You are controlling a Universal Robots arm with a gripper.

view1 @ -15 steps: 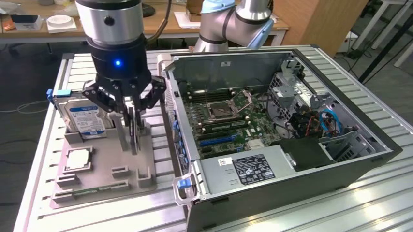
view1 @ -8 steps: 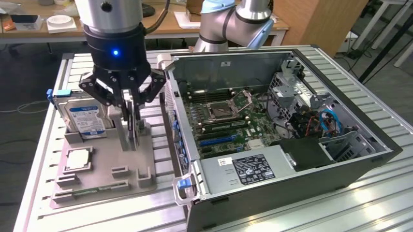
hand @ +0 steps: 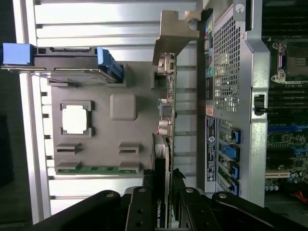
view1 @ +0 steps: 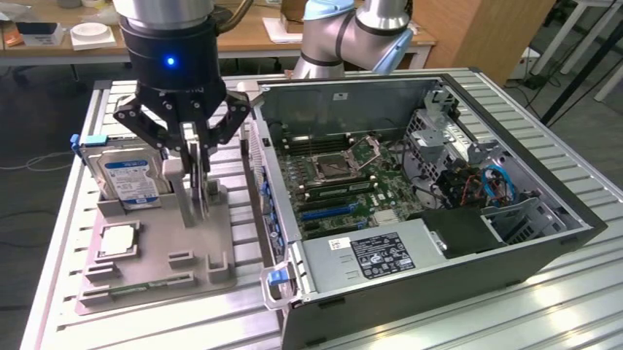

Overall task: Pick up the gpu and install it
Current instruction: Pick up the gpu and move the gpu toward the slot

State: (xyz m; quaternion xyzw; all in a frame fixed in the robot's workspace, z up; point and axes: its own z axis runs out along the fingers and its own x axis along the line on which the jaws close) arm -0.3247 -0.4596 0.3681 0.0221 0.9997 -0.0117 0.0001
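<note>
The gpu [view1: 203,191] is a thin dark card standing on edge over the grey holder tray [view1: 146,262], to the exterior view's left of the open computer case [view1: 526,255]. My gripper [view1: 195,171] comes down from above and is shut on the card's upper edge, a finger on each face. In the wrist view the gpu [hand: 164,139] runs edge-on away from my gripper [hand: 163,197], and its silvery bracket [hand: 175,29] is at the far end beside the case's perforated wall. Whether the card's lower edge still rests in the tray's slot I cannot tell.
On the tray sit a silver hard drive [view1: 128,179] with a blue label, a square processor chip [view1: 117,240] and a green memory stick [view1: 146,286]. The case lies open with its motherboard [view1: 331,175] facing up. An arm [view1: 341,36] rises behind the case.
</note>
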